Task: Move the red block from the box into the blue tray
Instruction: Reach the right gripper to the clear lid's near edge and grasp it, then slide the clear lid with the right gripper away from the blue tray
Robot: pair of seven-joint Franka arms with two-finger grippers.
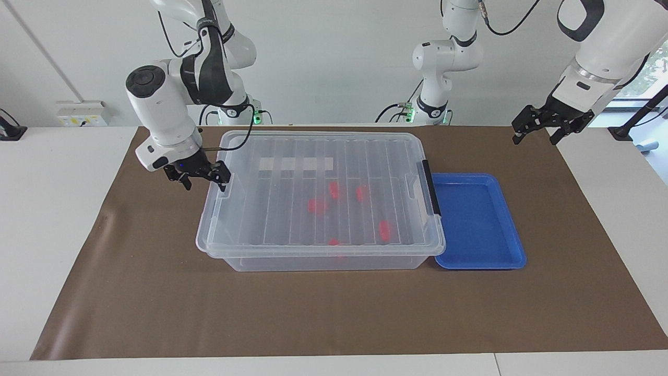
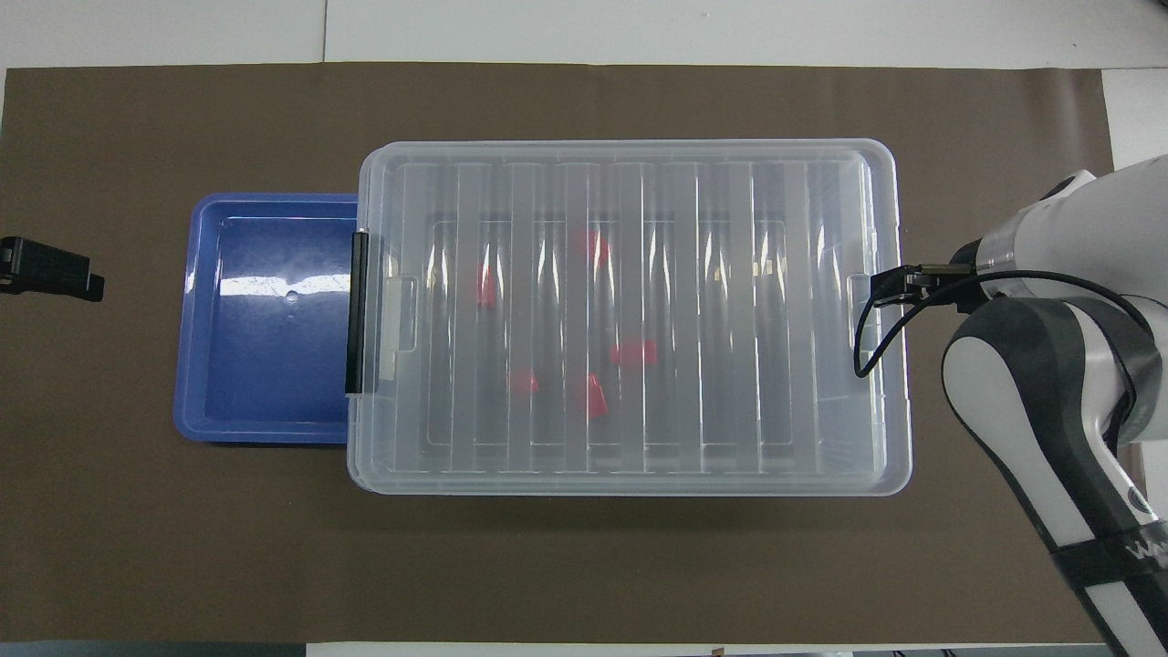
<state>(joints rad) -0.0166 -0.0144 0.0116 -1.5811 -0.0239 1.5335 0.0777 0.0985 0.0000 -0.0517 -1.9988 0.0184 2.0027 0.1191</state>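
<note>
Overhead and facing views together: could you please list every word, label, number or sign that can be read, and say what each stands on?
"WA": white letters cut off by the frame edge, on the black band of the right arm in the overhead view.
Whitish label strip on the box lid: no print can be made out.
Wall socket plate: too small to read.
Nothing else carries text.

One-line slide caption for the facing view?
Right gripper open at the lidded box's end; red blocks inside, blue tray empty, left gripper waiting.

Glossy white rounded arm casings with dark grey joint bands and round dark end caps; thin black cables looping alongside; black two-finger grippers; small green lights at bases.
</note>
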